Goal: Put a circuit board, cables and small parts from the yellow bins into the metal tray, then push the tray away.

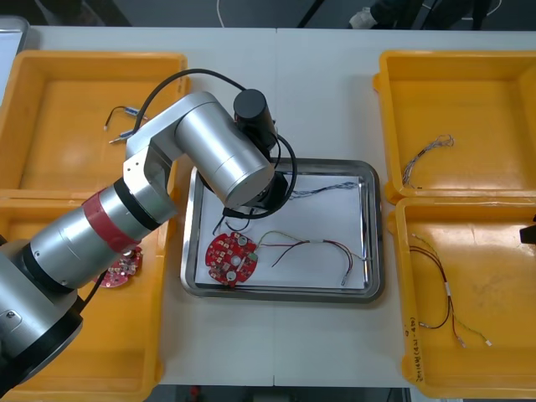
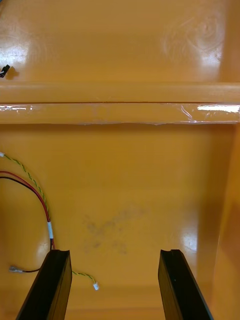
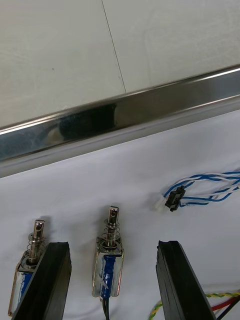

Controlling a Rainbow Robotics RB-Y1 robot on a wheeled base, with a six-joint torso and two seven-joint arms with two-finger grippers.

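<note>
The metal tray (image 1: 374, 230), white inside, holds a round red circuit board (image 1: 232, 258), a red and yellow cable (image 1: 311, 246) and a twisted blue and white cable (image 1: 322, 191). My left arm reaches over the tray's far left part. My left gripper (image 3: 113, 247) hangs open just above the tray floor, and a small metal part (image 3: 107, 267) lies between its fingers without touching either. A second small metal part (image 3: 29, 265) lies beside one finger. The blue and white cable (image 3: 202, 191) ends near the other finger. My right gripper (image 2: 115, 255) is open above the near right yellow bin (image 2: 130, 200).
A red and yellow cable (image 2: 35, 197) lies in the near right bin (image 1: 490, 352). The far right bin (image 1: 469, 92) holds a thin cable (image 1: 425, 156). Another circuit board (image 1: 122, 268) is in the near left bin (image 1: 126, 352), and two more small metal parts are in the far left bin (image 1: 50, 126).
</note>
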